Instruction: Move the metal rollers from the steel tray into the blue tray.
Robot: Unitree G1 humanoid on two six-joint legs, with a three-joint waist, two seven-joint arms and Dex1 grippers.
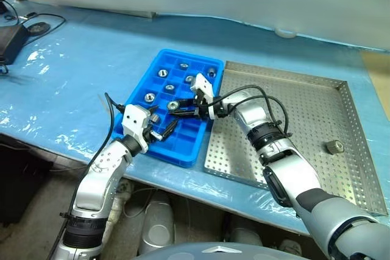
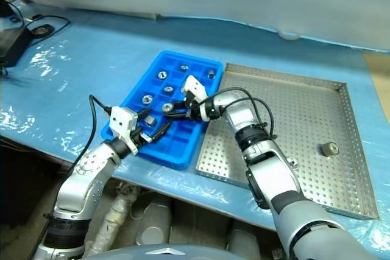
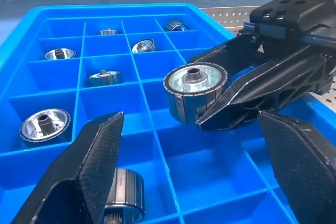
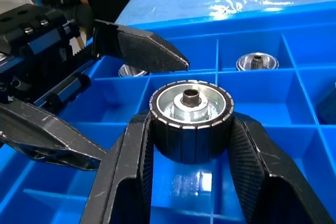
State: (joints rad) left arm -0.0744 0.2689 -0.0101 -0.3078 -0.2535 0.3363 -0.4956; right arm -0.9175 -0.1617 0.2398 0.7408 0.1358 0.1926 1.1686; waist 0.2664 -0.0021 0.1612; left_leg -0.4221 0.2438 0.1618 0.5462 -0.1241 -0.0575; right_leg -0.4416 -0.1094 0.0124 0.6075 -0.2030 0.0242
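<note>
The blue tray (image 1: 183,150) lies left of the steel tray (image 1: 304,108). Several metal rollers rest in its far compartments, one of them (image 1: 149,97) near the left side. My right gripper (image 1: 177,111) reaches leftward over the blue tray's middle, shut on a roller (image 4: 191,109) held just above the compartments. At the tray's near left corner my left gripper (image 1: 161,125) stands open, pointing at the held roller from close by, with nothing between its fingers. A roller (image 3: 123,195) lies in the compartment below it. One roller (image 1: 333,147) rests on the steel tray's right side.
A blue plastic sheet (image 1: 79,71) covers the table, whose front edge runs close under both trays. At the far left lie a black device (image 1: 12,38) and cables. A white object (image 1: 285,31) sits at the back edge.
</note>
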